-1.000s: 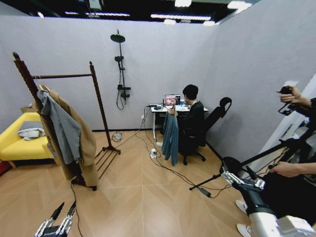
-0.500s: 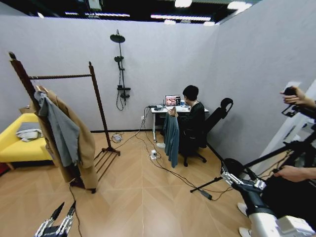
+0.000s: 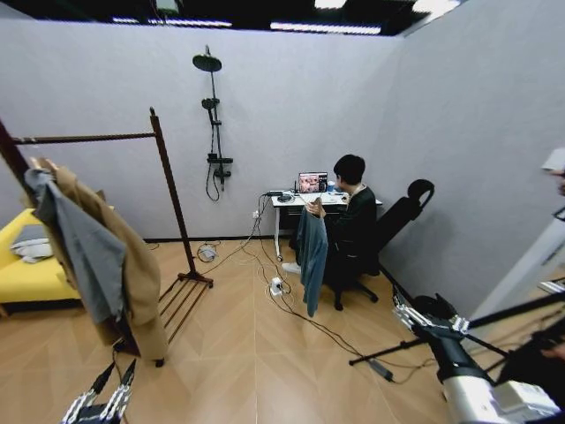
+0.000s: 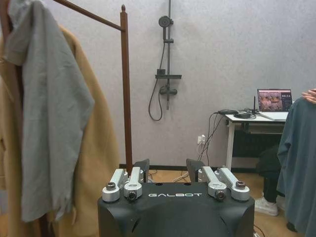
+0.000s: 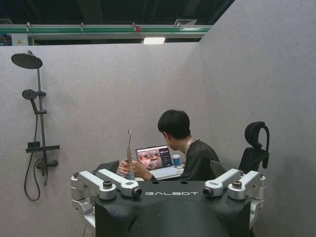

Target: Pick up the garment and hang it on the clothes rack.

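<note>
2 grippers, both low at the head view's near edge, both w/ jaws spread apart and nothing in them: left gripper (image 3: 99, 402) bottom left, right gripper (image 3: 430, 320) bottom right on its arm. Next out, 1 clothes rack (image 3: 168, 190) on the left, dark reddish-brown wood, two posts and one horizontal bar, slatted low base on the wood floor (image 3: 256, 353). 2 garments already hang at its near end: 1 tan coat (image 3: 132, 265) and 1 grey hoodie (image 3: 84, 252) draped over it (the rest of the bar is bare). Further back, mid-room, 1 garment (image 3: 312, 252): dark teal long-sleeved top, plain soft fabric, hanging straight down full length, held up at its top by a seated person's hand (image 3: 311, 208); well apart from the rack and from both grippers. Behind it 1 white tabletop (image 3: 287, 200) w/ 1 open laptop (image 3: 310, 183). On the back wall, 1 shower fixture (image 3: 213, 124).
</note>
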Available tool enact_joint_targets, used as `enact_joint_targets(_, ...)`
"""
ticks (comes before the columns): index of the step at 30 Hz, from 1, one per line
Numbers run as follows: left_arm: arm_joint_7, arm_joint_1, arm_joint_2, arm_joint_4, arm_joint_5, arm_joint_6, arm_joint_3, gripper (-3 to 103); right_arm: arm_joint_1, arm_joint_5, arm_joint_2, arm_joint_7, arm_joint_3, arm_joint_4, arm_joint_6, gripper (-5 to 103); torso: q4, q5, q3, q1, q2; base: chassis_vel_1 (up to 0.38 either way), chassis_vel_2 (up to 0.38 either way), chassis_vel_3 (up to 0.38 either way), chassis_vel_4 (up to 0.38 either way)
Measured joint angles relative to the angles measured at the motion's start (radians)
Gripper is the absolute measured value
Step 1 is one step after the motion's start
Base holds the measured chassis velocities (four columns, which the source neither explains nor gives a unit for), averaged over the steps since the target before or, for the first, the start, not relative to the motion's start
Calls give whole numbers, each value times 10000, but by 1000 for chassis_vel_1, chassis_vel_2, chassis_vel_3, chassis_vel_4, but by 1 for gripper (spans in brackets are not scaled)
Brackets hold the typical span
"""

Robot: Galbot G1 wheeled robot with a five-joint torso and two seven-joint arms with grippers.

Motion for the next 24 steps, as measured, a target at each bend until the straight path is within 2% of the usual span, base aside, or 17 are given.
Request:
enact_joint_targets(1, -1, -1, 0, 0, 0, 0, 1, 46, 16, 0, -13, 0, -1, 0, -3, 100, -4, -1, 2, 3, -3, -348, 356, 358, -372)
enact_joint_targets(2, 0, 0, 0, -1, 0, 0, 0, 46, 47, 8, -43, 1, 1, -1, -7, 100, 4, 13, 2, 2, -3, -395, 385, 362, -383)
enact_joint_targets(5, -3, -1, 0, 0, 0, 0, 0, 46, 81, 30, -60, 3, 9, -1, -11, 100, -3, -5, 2, 4, -3, -385, 352, 366, -372)
enact_joint_targets(7, 0, 0, 0, 0, 0, 0, 1, 46, 109, 31, -51, 5, 6, -2, -14, 100, 3, 16, 3, 4, -3, -357, 374, 362, -356)
enact_joint_targets(8, 0, 0, 0, 0, 0, 0, 1, 46, 109, 31, -51, 5, 6, -2, -14, 100, 3, 16, 3, 4, -3, -357, 369, 365, -363)
enact_joint_targets(9, -3, 0, 0, 0, 0, 0, 0, 46, 131, 29, -29, 5, -7, 0, -16, 100, -2, -6, 0, 1, 0, -363, 325, 394, -344)
enact_joint_targets(10, -3, -1, 1, 0, 0, 0, 0, 46, 140, 28, -23, 6, -10, 0, -18, 100, -4, -11, 1, 2, -2, -349, 325, 394, -344)
enact_joint_targets(11, -3, -1, 0, -1, 0, 0, 0, 46, 169, 22, -12, 6, -15, -1, -23, 100, 5, 9, 2, 4, -3, -349, 361, 327, -317)
enact_joint_targets(13, 0, 0, 0, -1, 0, 0, 0, 46, 189, 12, 8, 5, -18, -2, -26, 100, 0, 15, 0, 2, -1, -348, 361, 327, -339)
enact_joint_targets(14, -4, 0, 0, 0, 0, 0, 0, 46, 204, 3, 27, 3, -19, -1, -25, 100, 1, -6, 0, 0, 0, -364, 337, 327, -328)
enact_joint_targets(16, -3, -1, 1, 1, 0, 0, 1, 46, 204, 0, 44, 1, -19, -1, -25, 100, -6, -12, 0, 1, -1, -364, 341, 347, -328)
enact_joint_targets(17, -1, 0, 0, 0, 0, 0, 1, 46, 207, -1, 58, -1, -19, -1, -25, 100, 4, 15, 1, 2, 0, -357, 386, 295, -356)
enact_joint_targets(19, 2, 0, 0, -1, 0, 0, 0, 46, 210, -6, 64, -2, -8, -2, -19, 100, 2, 7, 0, -1, 1, -354, 386, 322, -343)
enact_joint_targets(20, -3, 0, 0, 0, 0, 0, 0, 46, 228, -12, 66, -3, -2, 0, -16, 100, -3, -10, 0, 0, 0, -364, 316, 350, -342)
enact_joint_targets(21, -3, 0, 0, 0, 0, 0, 0, 46, 228, -12, 66, -3, -2, 0, -16, 100, -3, -10, 0, 0, 0, -364, 316, 350, -342)
enact_joint_targets(23, 4, 0, 0, -1, 0, 0, 1, 46, 284, -26, 65, 7, 10, -3, -11, 100, 3, 18, 0, 0, 0, -362, 366, 338, -355)
enact_joint_targets(24, 0, 0, 0, 0, 0, 0, 1, 46, 304, -31, 61, 29, 12, -2, 17, 100, 1, 4, 0, -1, 1, -348, 366, 345, -342)
